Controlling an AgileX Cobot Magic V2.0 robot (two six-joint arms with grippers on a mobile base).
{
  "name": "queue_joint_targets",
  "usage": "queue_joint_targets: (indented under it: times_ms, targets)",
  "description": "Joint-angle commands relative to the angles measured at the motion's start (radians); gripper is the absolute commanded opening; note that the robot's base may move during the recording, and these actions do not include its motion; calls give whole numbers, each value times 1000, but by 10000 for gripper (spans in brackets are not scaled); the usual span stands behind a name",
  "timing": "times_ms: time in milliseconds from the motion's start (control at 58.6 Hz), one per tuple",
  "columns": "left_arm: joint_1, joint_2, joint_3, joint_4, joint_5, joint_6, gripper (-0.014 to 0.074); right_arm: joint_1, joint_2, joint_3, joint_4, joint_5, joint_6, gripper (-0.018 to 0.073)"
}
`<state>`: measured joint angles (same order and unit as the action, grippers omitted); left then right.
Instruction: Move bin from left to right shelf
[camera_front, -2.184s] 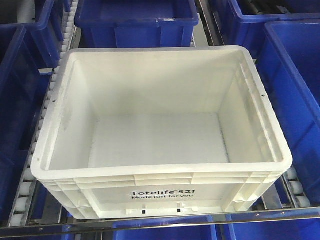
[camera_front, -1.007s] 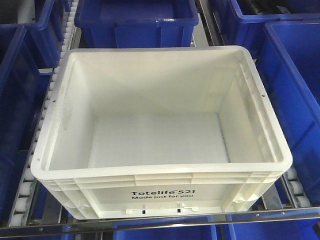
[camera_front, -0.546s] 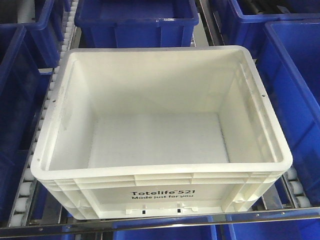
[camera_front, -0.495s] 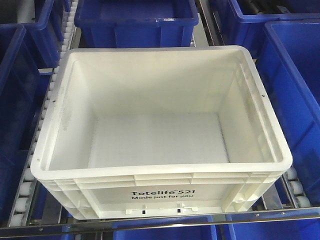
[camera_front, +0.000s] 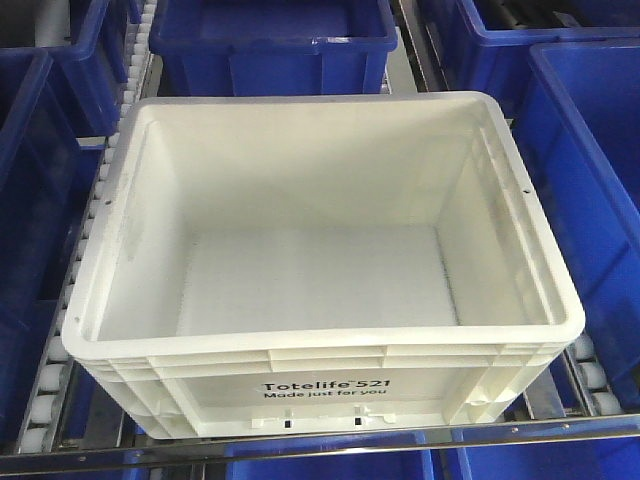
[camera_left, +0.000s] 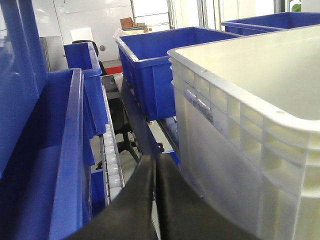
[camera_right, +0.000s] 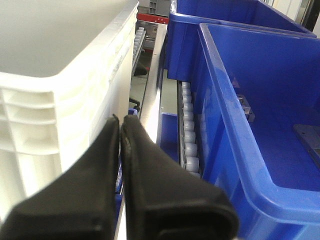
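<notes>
While blue bins (camera_front: 270, 40) crowd bin (camera_front: 320, 250) | left gripper (camera_left: 155, 165) jaws closed | right gripper (camera_right: 120, 122) jaws closed

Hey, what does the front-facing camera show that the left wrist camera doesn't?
Only the front-facing view shows the white bin's empty interior and the black "Totelife 521" print on its near side; no gripper appears there. Only the left wrist view shows the left gripper, fingers closed together in the gap beside the bin's ribbed outer wall, plus a room in the background. Both show the white bin, the blue bins around it and the white shelf rollers.
</notes>
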<state>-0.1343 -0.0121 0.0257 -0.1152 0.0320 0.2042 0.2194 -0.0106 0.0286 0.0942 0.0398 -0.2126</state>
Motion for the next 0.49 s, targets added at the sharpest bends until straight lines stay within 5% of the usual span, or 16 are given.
queue_joint_targets:
  times_ms: [0, 478]
  targets:
    - [1, -14, 13, -3, -76, -7, -6, -1, -10, 19, 0, -69, 0, -8]
    - [1, -14, 13, -3, -76, -7, -6, -1, -10, 19, 0, -68, 0, -8]
